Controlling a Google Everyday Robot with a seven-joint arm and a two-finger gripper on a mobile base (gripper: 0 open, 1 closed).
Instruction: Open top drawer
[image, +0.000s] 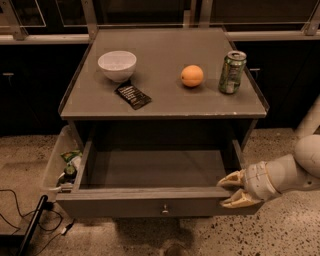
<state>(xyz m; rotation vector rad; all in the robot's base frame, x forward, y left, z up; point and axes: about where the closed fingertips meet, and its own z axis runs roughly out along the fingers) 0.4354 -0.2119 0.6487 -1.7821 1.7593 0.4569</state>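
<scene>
The gripper (233, 190) is at the right end of the front panel of the top drawer (130, 204), with its pale fingers (231, 179) spread, one above the panel edge and one in front of it. The grey cabinet (165, 100) stands on a speckled floor (285, 235), and the top drawer is pulled far out below the cabinet top. On this top there are a white bowl (117, 65), a green can (232, 72), an orange (192, 76) and a dark packet (133, 95), and the small knob (164, 209) sits at the drawer's front centre.
</scene>
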